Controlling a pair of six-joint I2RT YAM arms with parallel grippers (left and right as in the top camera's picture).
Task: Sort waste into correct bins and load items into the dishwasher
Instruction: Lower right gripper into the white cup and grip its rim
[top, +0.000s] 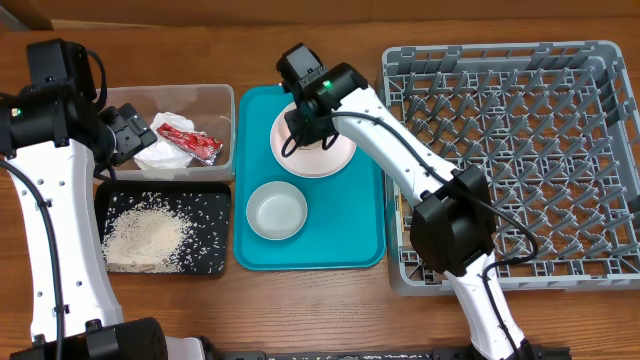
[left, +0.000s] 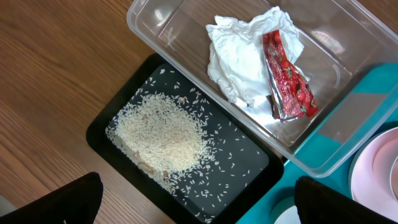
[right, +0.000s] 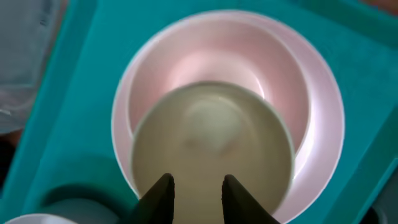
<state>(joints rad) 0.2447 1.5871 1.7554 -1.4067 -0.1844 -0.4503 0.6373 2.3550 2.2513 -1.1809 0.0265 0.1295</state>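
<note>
A pale bowl sits inside the pale pink plate at the back of the teal tray. My right gripper hangs just over the bowl's inside; its jaws stand a narrow gap apart, and only the bowl's inside shows in that gap. From overhead that gripper covers the bowl on the pink plate. A second round bowl lies nearer on the tray. The clear tub holds the white tissue and red wrapper. Rice lies in the black tray. My left gripper is wide open above it.
The grey dish rack fills the right side of the table, its pegs upright. The right arm reaches from the front edge across the rack's left wall to the tray. Bare wood lies left of the bins.
</note>
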